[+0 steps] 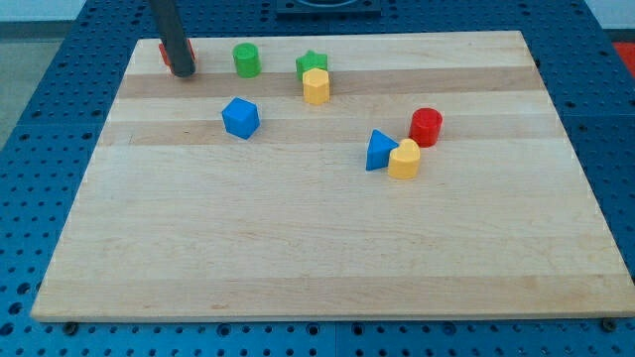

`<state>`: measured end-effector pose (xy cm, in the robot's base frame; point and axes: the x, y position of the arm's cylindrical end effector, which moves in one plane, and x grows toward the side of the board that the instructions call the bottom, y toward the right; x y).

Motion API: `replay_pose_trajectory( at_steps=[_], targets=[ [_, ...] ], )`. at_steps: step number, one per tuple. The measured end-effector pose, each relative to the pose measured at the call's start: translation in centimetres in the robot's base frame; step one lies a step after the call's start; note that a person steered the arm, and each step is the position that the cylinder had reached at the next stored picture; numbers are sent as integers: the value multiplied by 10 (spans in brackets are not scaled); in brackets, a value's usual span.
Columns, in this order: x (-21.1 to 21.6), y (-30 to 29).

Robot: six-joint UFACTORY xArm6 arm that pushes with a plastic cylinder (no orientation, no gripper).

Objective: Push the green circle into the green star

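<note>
Green circle (246, 59) at board's 11 o'clock, near top edge; upright round cylinder, axis vertical, no facing to tell. Green star (311, 63) at its 3 o'clock, apart, gap between. Yellow block (316, 86) touches star at star's 6 o'clock. My tip (183, 71) at circle's 9 o'clock, apart; bare rod, no claw, holds nothing. Red block (166, 53) partly hidden behind rod. Blue block (240, 117) at circle's 6 o'clock, apart.

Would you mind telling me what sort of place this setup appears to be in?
Probably a robotics lab bench: a wooden board lies on a blue perforated table, small coloured blocks such as the green circle sit on it, and my tip rests by a red block.
</note>
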<state>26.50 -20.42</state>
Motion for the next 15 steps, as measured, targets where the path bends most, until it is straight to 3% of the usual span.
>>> replay_pose_trajectory(
  at_steps=[3, 6, 8, 12, 15],
  targets=[
    [-14, 36],
    [-14, 111],
    [21, 126],
    [22, 192],
    [20, 137]
  ],
)
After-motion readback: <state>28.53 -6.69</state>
